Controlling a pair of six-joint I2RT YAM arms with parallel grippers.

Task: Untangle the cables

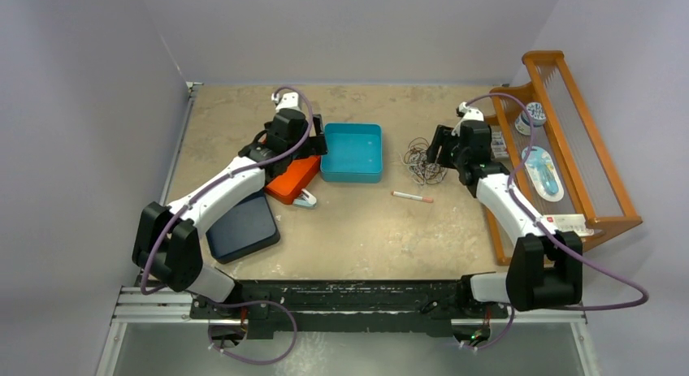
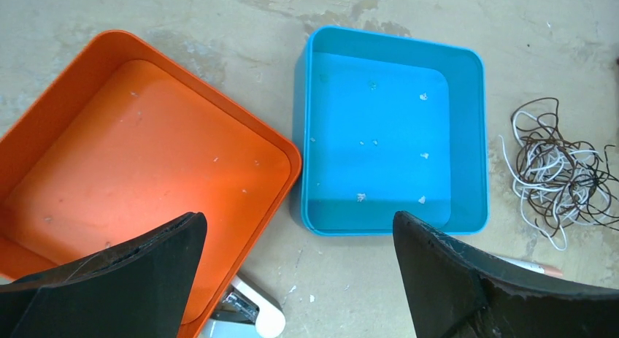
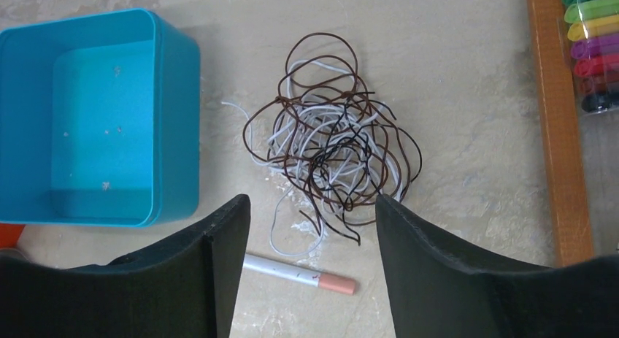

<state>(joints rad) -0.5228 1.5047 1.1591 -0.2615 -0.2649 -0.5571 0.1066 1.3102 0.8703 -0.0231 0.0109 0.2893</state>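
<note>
The cables (image 1: 424, 162) lie in one tangled palm-sized bundle of dark brown and whitish wires on the table, right of the blue tray. My right gripper (image 1: 443, 153) hovers just right of the bundle. In the right wrist view the cables (image 3: 336, 144) lie just ahead of that gripper (image 3: 312, 203), whose jaws stand apart with nothing between them. My left gripper (image 1: 315, 139) hangs wide open over the gap between the orange and blue trays. In the left wrist view that gripper (image 2: 299, 221) is empty and the cables (image 2: 558, 174) lie far right.
A blue tray (image 1: 352, 127) and an orange tray (image 1: 294, 179) sit mid-table. A white stapler (image 1: 305, 200) and a dark blue lid (image 1: 242, 227) lie by the orange one. A white-and-orange pen (image 1: 412, 197) lies near the bundle. A wooden rack (image 1: 540, 58) stands at the right.
</note>
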